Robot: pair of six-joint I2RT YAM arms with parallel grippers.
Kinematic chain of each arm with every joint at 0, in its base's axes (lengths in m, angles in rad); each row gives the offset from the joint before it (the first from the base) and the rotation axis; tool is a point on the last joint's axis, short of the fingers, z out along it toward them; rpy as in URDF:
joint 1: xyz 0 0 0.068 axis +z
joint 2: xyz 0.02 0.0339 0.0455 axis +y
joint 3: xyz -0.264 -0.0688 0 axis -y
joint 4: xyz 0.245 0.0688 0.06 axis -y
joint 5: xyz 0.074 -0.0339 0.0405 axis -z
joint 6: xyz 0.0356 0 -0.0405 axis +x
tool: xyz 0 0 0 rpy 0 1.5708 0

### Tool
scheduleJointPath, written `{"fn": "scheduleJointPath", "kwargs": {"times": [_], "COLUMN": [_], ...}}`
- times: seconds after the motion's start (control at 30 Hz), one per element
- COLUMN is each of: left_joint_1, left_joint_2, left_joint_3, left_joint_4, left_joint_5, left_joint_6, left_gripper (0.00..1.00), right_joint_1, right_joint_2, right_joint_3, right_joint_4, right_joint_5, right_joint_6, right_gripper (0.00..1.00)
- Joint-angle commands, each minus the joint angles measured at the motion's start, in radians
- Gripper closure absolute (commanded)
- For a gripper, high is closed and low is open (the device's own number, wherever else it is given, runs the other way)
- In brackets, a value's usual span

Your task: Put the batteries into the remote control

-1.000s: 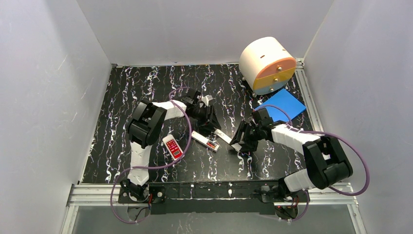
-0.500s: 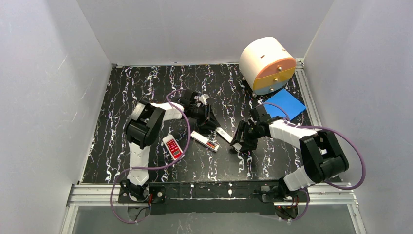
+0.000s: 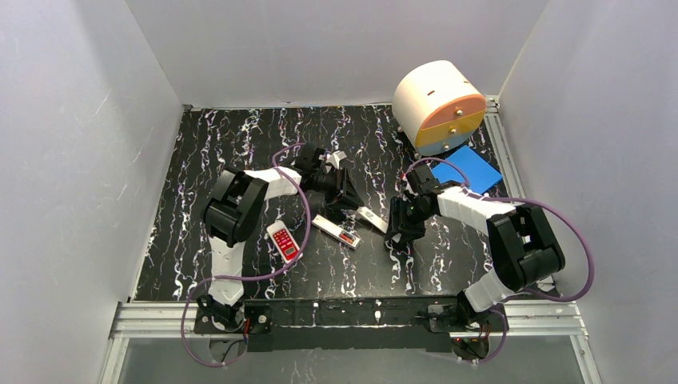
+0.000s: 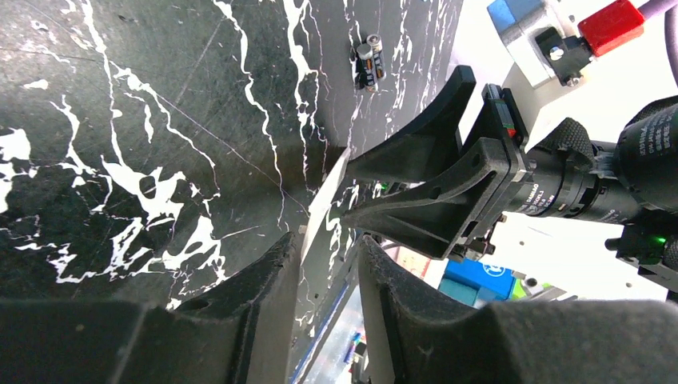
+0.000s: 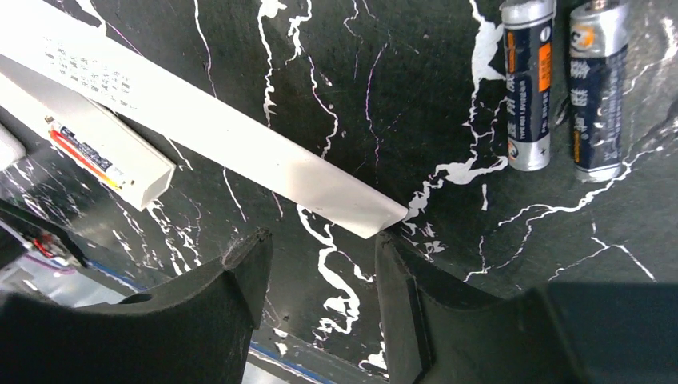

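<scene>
Batteries already sit in the remote control: my left tool [image 4: 328, 244] is closing around a thin white plastic strip [image 5: 240, 136], my right tool [image 5: 320, 244] gapes at its right end, and two black cylindrical batteries [image 5: 528, 88] lie loose on the tabletop [image 5: 400, 80] near the long white remote control [image 3: 337, 230].

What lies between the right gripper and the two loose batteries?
Nothing visible blocks them. The batteries lie side by side on bare table, off to one side of the open right gripper; only the white strip ends ahead of its fingers.
</scene>
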Motion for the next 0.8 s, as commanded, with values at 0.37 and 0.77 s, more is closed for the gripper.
{"fn": "scheduleJointPath", "kwargs": {"times": [0.37,0.77], "left_joint_1": [-0.025,-0.02], "left_joint_2": [-0.011,-0.039], "left_joint_3": [0.035,0.091], "left_joint_4": [-0.035,-0.124], "left_joint_5": [0.121,0.049], "left_joint_6": [0.0,0.067], "left_gripper": [0.77,1.0], "right_joint_1": [0.001,0.0], "right_joint_2": [0.073,-0.054], "right_joint_3": [-0.006,-0.024], "right_joint_4": [0.022,0.077], "right_joint_5": [0.213,0.138], "right_joint_6": [-0.116,-0.131], "right_gripper": [0.45,0.36]}}
